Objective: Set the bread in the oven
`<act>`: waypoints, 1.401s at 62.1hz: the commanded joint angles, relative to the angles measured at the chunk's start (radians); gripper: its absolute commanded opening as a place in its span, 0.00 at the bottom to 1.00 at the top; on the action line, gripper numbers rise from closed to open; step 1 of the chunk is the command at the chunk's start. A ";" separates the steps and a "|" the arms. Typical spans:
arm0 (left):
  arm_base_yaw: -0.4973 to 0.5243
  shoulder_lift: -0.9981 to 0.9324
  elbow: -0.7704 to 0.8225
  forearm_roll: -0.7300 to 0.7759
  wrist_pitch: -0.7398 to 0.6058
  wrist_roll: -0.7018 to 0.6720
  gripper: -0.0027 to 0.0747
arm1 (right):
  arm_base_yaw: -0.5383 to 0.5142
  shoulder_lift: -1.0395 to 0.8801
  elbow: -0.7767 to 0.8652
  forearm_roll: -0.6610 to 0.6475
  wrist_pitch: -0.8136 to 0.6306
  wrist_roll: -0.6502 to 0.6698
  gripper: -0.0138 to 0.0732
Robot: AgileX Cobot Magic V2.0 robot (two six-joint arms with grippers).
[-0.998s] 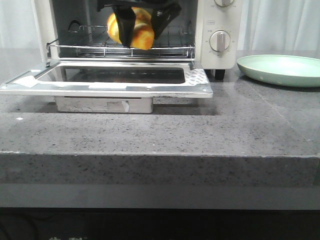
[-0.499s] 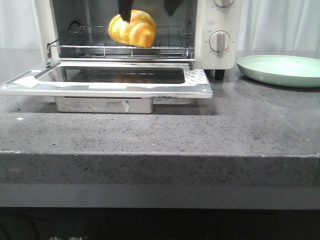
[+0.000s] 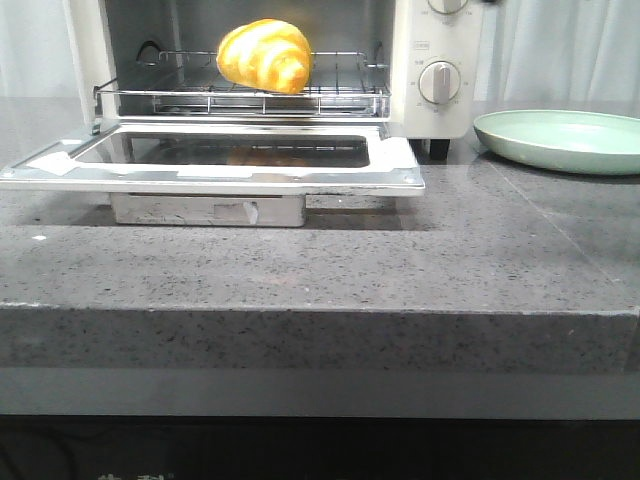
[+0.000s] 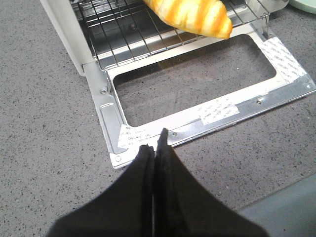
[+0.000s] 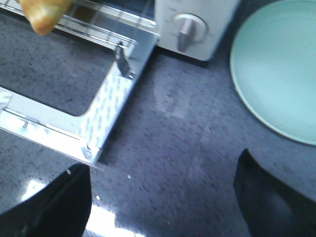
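Note:
The bread [image 3: 265, 56], a glossy golden roll with orange-brown ridges, lies on the wire rack [image 3: 240, 95] inside the cream-white oven [image 3: 440, 60], whose glass door [image 3: 230, 160] hangs open and flat. It also shows in the left wrist view [image 4: 190, 15] and, by one end, in the right wrist view [image 5: 44, 14]. My left gripper [image 4: 155, 145] is shut and empty above the door's front corner. My right gripper [image 5: 163, 173] is open and empty over the counter beside the door. Neither gripper shows in the front view.
A pale green plate [image 3: 560, 140] sits on the counter right of the oven; it also shows in the right wrist view [image 5: 276, 69]. The dark speckled counter [image 3: 320, 270] runs forward to its front edge. The oven's knobs [image 3: 440, 82] face front.
The right gripper let go of the bread on the rack, drew back out of the oven and left the front view. The bread stays on the rack.

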 commanded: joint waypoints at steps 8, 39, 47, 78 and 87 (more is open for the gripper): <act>-0.001 -0.008 -0.025 0.004 -0.052 -0.007 0.01 | -0.091 -0.314 0.158 0.000 -0.032 0.001 0.85; -0.001 -0.008 -0.025 0.004 -0.049 -0.007 0.01 | -0.093 -0.630 0.307 0.006 0.071 -0.004 0.85; -0.001 -0.008 -0.025 0.004 -0.049 -0.007 0.01 | -0.093 -0.630 0.307 0.008 0.071 -0.004 0.75; -0.001 -0.008 -0.025 0.004 -0.049 -0.007 0.01 | -0.093 -0.630 0.312 0.027 0.068 0.000 0.02; -0.001 -0.008 -0.025 0.002 -0.049 -0.007 0.01 | -0.093 -0.630 0.312 0.038 0.098 0.000 0.02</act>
